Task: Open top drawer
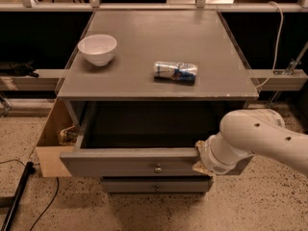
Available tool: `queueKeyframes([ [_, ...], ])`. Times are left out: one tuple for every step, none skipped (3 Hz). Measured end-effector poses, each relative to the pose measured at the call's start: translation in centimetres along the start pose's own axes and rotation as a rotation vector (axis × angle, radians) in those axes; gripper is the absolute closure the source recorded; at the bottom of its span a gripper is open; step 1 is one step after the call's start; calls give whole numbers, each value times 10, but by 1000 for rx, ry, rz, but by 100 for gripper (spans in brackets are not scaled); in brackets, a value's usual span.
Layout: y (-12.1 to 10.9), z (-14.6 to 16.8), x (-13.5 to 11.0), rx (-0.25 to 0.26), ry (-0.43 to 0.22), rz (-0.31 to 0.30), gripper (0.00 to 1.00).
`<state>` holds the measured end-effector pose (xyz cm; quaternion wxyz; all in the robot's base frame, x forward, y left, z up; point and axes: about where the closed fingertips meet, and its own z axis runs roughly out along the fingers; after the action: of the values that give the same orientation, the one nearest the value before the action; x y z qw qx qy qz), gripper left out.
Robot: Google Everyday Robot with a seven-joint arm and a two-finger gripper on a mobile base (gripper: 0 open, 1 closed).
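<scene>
The gripper [198, 166] is low on the right side of the frame, right at the right end of the top drawer's front. The fat white arm [262, 137] covers most of it, so I cannot tell if the jaws are apart or together. Only small tan bits stick out from under the arm.

The top drawer [120, 162] is in the lower middle of the frame. It is pulled out a long way, and it looks dark inside. Its little round knob [157, 168] sits in the middle of the grey front. Just under it is a shorter drawer front [144, 186], pushed in.

Above the drawers is the grey tabletop [159, 37]. A white bowl [97, 48] stands upright on its left part. A can [175, 72] lies on its side near the middle, well apart from the bowl.

A brown cardboard box [49, 146] stands on the floor to the left, beside the open drawer. A black cable [14, 202] lies on the speckled floor in the lower left corner.
</scene>
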<state>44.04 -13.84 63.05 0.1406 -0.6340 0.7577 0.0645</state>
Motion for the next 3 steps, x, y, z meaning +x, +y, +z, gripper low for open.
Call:
queueKeyframes([
  [-1,-8,-2,0,0,0,100],
  [-2,-10,-3,0,0,0,100],
  [-2,-11,-3,0,0,0,84],
])
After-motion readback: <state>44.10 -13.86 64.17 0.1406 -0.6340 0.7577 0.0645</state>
